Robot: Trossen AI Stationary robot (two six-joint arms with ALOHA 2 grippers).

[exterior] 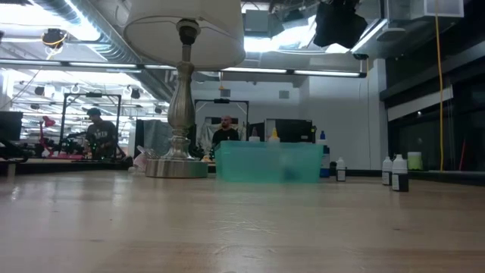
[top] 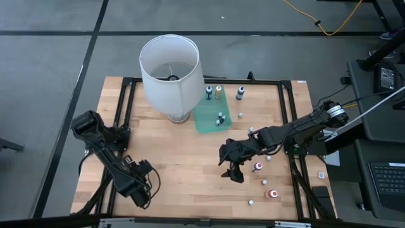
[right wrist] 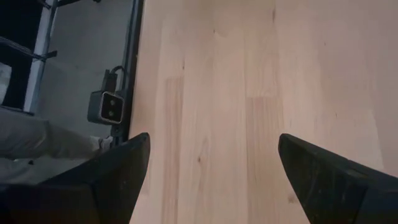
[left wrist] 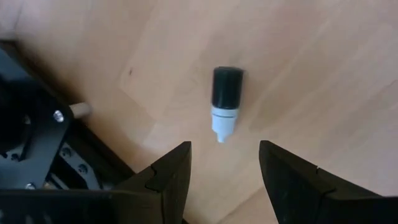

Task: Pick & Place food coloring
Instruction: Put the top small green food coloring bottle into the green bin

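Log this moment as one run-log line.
left gripper: open, over a lying dark bottle, not gripping | right gripper: open, empty, above bare table | green tray: several bottles inside

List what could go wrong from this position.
The left pincer stands open short of a dark bottle lying on its side; a clumsy close could roll it away. The right pincer hangs open near loose bottles, such as the red one; a sweep could knock them over.

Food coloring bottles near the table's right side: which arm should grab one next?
Right. The right gripper hangs open beside the red-filled bottle, others close by. The left gripper sits toward the front left corner.
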